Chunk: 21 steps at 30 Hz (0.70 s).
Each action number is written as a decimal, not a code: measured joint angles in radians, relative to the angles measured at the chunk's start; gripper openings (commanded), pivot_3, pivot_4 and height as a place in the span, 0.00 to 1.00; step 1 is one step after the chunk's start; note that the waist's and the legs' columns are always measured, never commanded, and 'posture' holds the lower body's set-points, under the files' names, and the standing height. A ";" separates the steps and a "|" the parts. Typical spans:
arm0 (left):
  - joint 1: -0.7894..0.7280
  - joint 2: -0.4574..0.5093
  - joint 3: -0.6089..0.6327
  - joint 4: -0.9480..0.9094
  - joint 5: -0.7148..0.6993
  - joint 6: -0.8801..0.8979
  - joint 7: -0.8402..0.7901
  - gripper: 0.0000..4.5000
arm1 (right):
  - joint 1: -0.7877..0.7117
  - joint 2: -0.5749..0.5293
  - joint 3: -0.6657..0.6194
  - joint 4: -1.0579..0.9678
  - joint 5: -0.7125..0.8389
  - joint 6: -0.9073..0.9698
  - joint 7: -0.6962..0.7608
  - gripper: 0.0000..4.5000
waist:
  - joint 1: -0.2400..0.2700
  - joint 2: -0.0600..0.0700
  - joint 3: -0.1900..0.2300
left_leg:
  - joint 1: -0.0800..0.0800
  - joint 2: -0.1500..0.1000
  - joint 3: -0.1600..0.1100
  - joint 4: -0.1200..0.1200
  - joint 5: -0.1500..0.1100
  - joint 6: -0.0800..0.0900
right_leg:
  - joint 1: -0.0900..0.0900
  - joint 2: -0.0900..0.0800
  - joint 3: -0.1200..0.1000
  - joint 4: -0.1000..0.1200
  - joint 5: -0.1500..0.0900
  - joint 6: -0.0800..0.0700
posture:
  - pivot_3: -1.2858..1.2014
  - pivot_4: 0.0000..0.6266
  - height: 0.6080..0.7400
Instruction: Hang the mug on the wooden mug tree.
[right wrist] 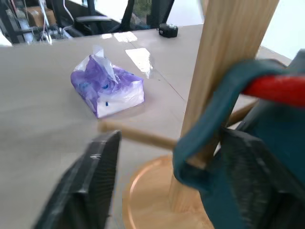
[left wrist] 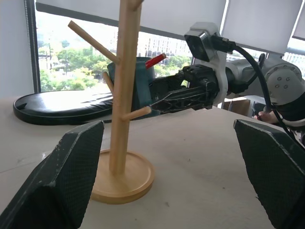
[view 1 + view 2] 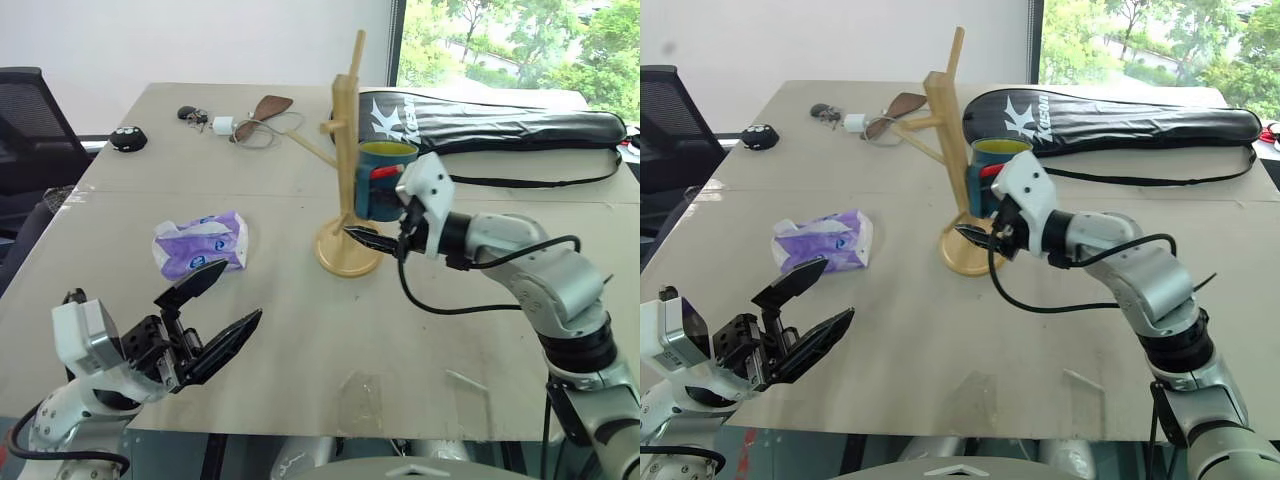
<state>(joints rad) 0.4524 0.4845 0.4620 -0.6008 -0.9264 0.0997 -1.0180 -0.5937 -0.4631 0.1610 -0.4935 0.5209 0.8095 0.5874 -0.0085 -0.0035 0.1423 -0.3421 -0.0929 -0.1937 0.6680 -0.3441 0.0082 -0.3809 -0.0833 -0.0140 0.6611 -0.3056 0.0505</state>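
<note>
Mug (image 3: 382, 180) beside level right end effector (image 3: 378, 238)

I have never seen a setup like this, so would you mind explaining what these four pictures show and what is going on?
This is a humanoid robot with two arms, each ending in a two-fingered black end effector. Two pictures come from cameras in its head, looking down over a table; the other two come from cameras on its wrists.

The mug, teal with a yellow inside, hangs by its handle on a peg of the wooden mug tree. The right end effector sits right beside it with its fingers apart, so the mug seems to hang on its own. The left end effector hovers open near the table's front edge, holding nothing.

Also on the table: a purple tissue pack, a long black racket bag, keys with a white charger and a small black object.
</note>
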 measured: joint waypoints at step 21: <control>-0.031 0.081 -0.123 0.039 0.133 0.109 0.036 1.00 | 0.757 -0.245 -0.486 0.038 0.015 -0.379 0.280 0.81 | 0.017 0.000 -0.001 | 0.001 0.000 0.002 0.001 0.000 0.000 | 0.001 0.000 0.001 0.001 0.001 0.001 | 0.52 0.24 1.00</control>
<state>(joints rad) 0.4214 0.5654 0.3395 -0.5618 -0.7937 0.2082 -0.9816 0.1629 -0.7083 -0.3251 -0.4558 0.5363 0.4303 0.8675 0.0087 -0.0032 0.1417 -0.3413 -0.0933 -0.1918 0.6686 -0.3441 0.0085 -0.3799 -0.0838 -0.0132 0.6617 -0.3050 0.0515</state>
